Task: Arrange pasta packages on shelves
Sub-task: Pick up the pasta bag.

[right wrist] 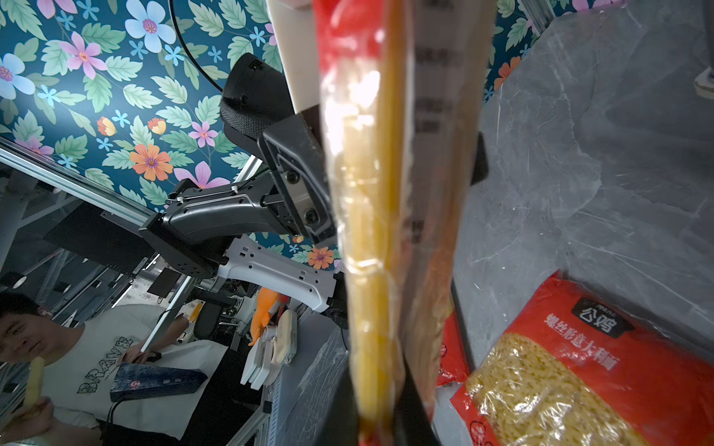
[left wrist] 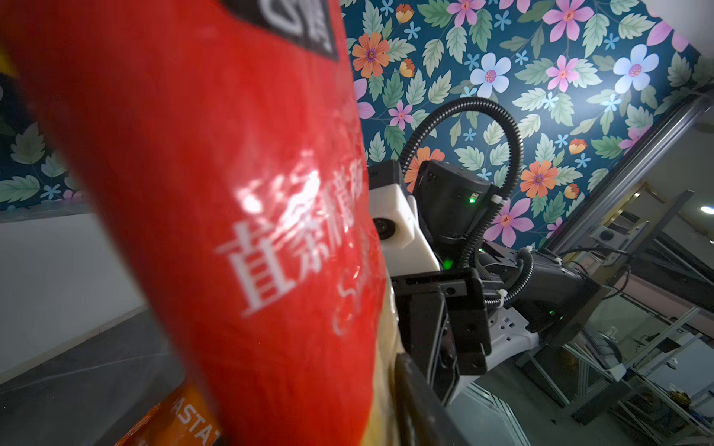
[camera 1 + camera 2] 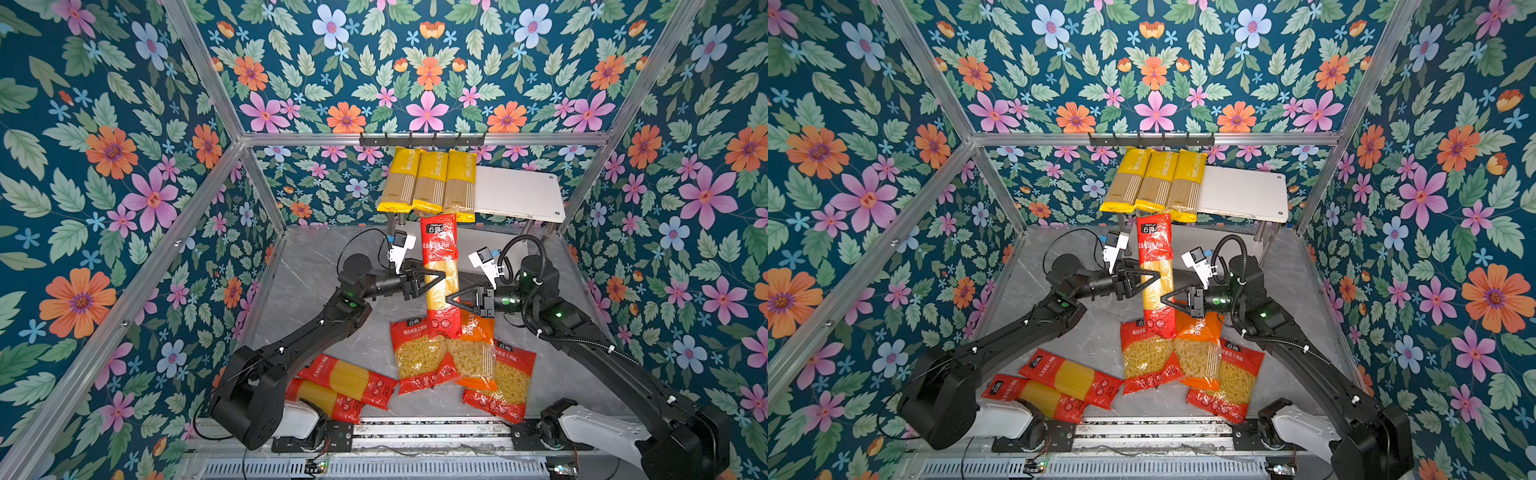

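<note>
With right gripper [image 3: 448, 298] pinching long red plastic spaghetti pack [image 3: 440, 245], left gripper [image 3: 442, 275] straddling it, cannot tell if clamped. Best firming both holds before raising onto white shelf board [image 3: 519, 191].

I work in a robotics lab, inside a test booth dressed up as a shop corner. Dark-teal floral wallpaper panels [image 3: 415, 62] close me in at 9, 12 and 3 o'clock, but they hang on bare silver aluminium frame bars [image 3: 291, 139]. The grey marble-look tabletop [image 3: 316, 266] carries a small white two-tier rack on chrome posts [image 3: 515, 191] at 12 o'clock. At 6 o'clock my two black arms [image 3: 307, 332] are mounted on a metal base rail [image 3: 415, 432], near a small exposed circuit board with lit LEDs [image 3: 318, 465]. Beyond the booth, my wrist views catch open aluminium racking [image 2: 637, 367] and a person in a white printed T-shirt [image 1: 116, 347].
</note>
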`<action>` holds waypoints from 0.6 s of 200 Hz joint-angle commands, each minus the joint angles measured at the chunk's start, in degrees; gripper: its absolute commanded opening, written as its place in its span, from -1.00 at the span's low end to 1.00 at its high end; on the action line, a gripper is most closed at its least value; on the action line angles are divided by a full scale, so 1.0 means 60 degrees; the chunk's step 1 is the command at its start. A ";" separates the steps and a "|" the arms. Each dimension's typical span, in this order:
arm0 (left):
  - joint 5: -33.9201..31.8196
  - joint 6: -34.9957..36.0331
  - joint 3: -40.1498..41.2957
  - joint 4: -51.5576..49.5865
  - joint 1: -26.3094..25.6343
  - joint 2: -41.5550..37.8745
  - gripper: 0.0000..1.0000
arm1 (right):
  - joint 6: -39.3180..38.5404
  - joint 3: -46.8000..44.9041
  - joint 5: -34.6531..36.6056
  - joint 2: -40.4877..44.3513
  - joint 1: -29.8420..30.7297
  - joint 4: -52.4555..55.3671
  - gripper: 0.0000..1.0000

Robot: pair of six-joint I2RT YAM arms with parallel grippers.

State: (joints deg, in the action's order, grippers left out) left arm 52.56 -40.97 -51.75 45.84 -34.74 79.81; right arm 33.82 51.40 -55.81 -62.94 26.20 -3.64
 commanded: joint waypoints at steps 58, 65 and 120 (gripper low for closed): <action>-0.0458 0.0299 -0.0328 0.0262 -0.0346 -0.0104 -0.91 | 0.1129 -0.0980 0.0877 -0.0061 0.0069 -0.2864 -0.63; -0.0566 0.0261 -0.0389 0.0254 -0.0353 -0.0104 -0.94 | 0.1232 -0.1117 0.0947 -0.0046 0.0051 -0.3031 -0.56; -0.1803 -0.0445 -0.1215 0.0320 -0.0406 0.0064 -1.00 | 0.1343 -0.1918 0.1366 0.0330 0.0044 -0.3028 -0.08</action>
State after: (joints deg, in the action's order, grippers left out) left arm 46.52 -40.66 -56.93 39.16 -37.04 80.01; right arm 40.53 41.08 -48.84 -61.76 26.30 -19.92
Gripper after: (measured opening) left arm 0.243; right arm 0.431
